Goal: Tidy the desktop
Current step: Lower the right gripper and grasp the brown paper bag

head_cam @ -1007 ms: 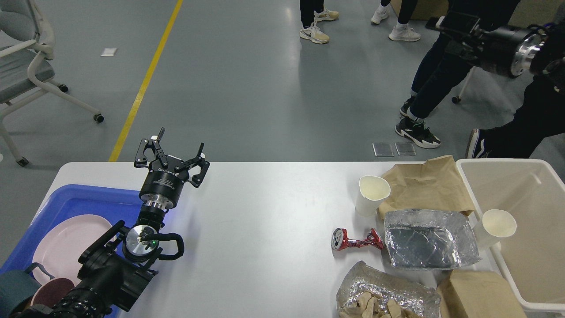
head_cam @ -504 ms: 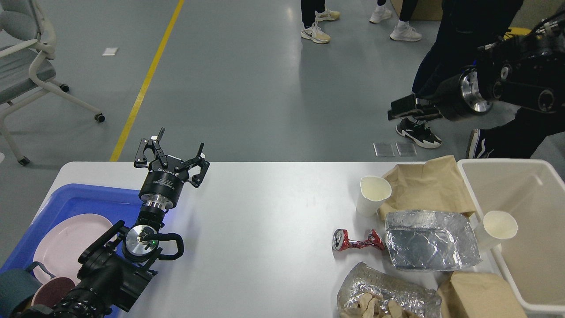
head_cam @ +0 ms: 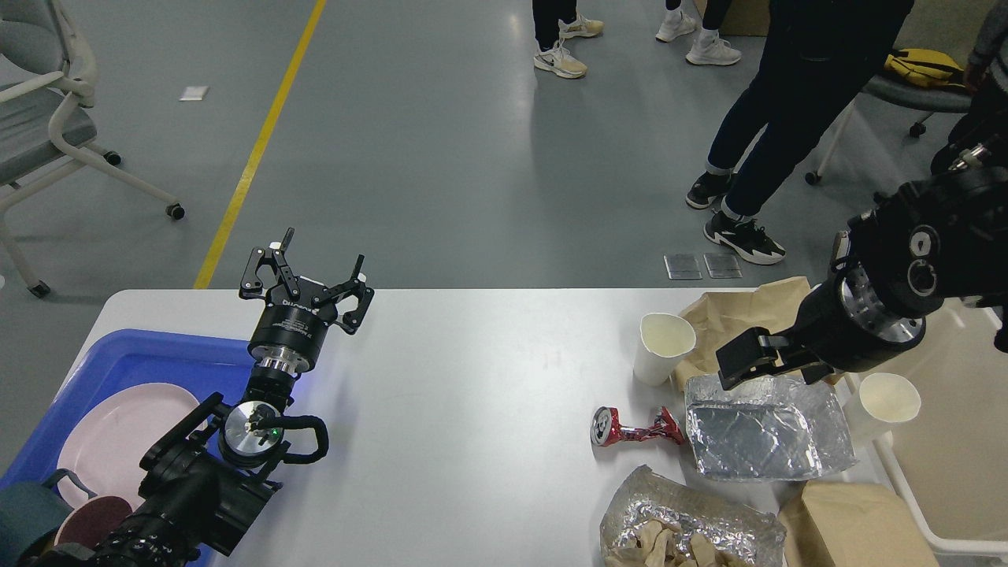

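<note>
Desktop [head_cam: 472, 378] fills lower frame; tray [head_cam: 134, 354] at lower left, plate [head_cam: 118, 433] in it; bin [head_cam: 957, 465] at right edge; cup [head_cam: 663, 346], crushed can [head_cam: 634, 429], foil container [head_cam: 768, 433] right of centre; paper bag [head_cam: 744, 315] behind them.

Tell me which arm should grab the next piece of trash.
Right, probably. The right gripper is coming down, still high above the foil tray, with the paper cup and crushed can nearby. The left gripper, open, sits far across the desktop by the blue tray.
</note>
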Motion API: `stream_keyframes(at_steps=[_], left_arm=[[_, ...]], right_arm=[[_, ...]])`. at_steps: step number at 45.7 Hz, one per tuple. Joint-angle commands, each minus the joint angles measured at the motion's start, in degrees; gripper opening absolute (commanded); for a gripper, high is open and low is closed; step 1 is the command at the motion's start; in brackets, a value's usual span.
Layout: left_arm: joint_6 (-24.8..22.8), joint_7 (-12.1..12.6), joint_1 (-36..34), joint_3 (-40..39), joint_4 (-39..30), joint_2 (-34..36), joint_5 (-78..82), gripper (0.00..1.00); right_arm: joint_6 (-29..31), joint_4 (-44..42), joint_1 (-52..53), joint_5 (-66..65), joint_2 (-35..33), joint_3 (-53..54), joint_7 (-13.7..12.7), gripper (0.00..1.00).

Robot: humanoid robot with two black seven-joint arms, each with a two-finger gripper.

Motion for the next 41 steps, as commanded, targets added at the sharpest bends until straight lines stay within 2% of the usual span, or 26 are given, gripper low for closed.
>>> stream_keyframes(at_steps=[1,8,21,33,41], left_arm=[[0.0,0.0,0.0,0.0,0.0,0.0,0.0,0.97],[0.0,0.0,0.0,0.0,0.0,0.0,0.0,0.97],[-0.1,0.0,0.0,0.0,0.0,0.0,0.0,0.97],[-0.1,0.0,0.0,0.0,0.0,0.0,0.0,0.97],[-0.1,0.0,0.0,0.0,0.0,0.0,0.0,0.97]], right_arm=[[-1.1,0.2,-4.3,0.9,-3.7,-0.4,0.1,1.0],[-6.2,0.1,-12.8,0.6,-7.3,-0.6,0.1,1.0],[-19.9,-1.0,-28.2,-1.3,-8.0,-4.0,0.2,1.0],[-28.3,-7.6,-41.5,-1.3,-8.0,-4.0,0.2,1.0],[-32.7,-8.0,-46.7,-1.2,-8.1,-3.2,0.4,1.0]])
